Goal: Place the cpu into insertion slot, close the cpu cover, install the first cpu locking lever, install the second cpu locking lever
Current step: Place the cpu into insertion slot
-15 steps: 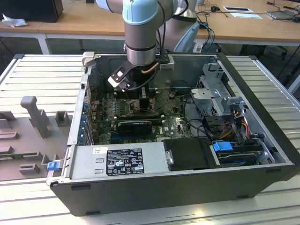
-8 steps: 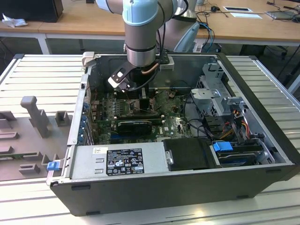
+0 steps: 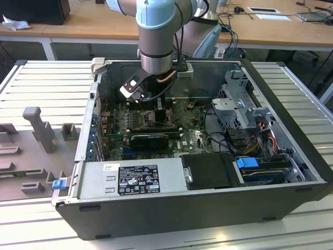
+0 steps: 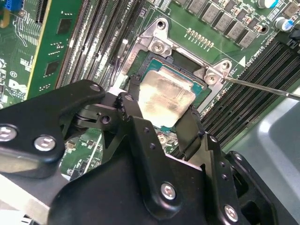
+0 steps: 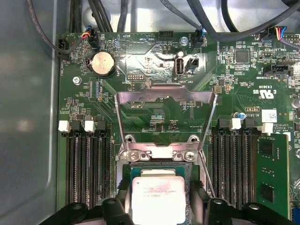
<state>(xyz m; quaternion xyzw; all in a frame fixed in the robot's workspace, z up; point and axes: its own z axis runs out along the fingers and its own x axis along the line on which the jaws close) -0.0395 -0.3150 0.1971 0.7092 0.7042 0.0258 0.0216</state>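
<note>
While the cpu cover [image 5: 164, 97] stands hinged up off the insertion slot [image 4: 157, 47], I have the fingers [image 4: 132, 107] open at opposite edges of the cpu [image 4: 166, 96], low in that slot. I judge placement is underway, and it calls for seating flat and square.
</note>
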